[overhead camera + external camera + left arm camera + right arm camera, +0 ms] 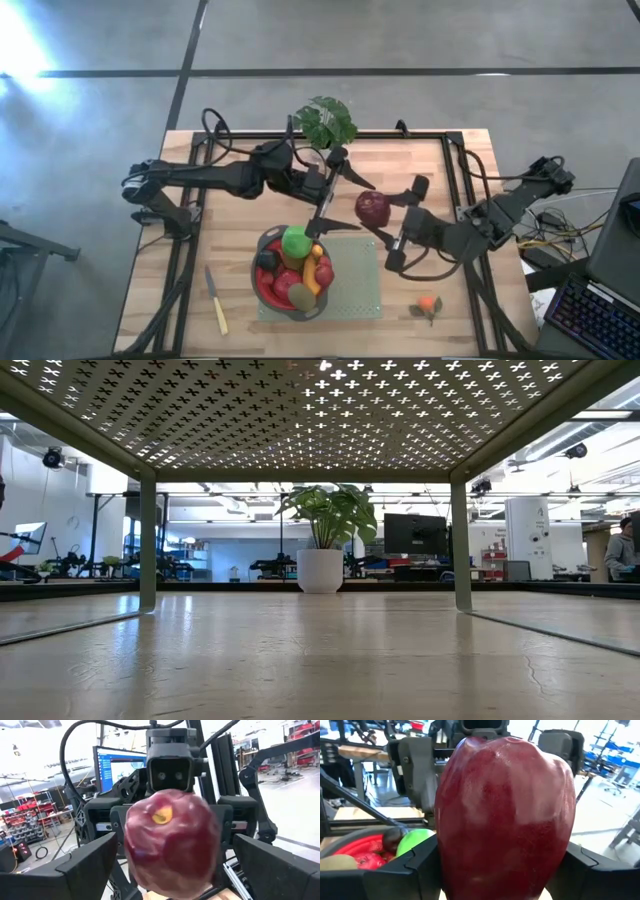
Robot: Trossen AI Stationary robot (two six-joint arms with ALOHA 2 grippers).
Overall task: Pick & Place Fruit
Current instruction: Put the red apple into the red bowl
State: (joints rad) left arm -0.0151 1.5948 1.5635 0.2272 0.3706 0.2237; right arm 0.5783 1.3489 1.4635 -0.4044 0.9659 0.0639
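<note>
Robotics lab: monitors [415,533], equipment benches [160,568].

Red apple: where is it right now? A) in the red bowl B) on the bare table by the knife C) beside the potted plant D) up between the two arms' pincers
D. The high view shows the red apple above the table between the left pincer and the right pincer, clear of the red bowl; both wrist views show it filling the gap between their fingers.

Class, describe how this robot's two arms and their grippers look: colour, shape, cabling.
Both arms are black, slim and jointed. The left gripper and right gripper each have two flat, blocky black fingers. Black cables loop beside each arm; no markings are readable.
</note>
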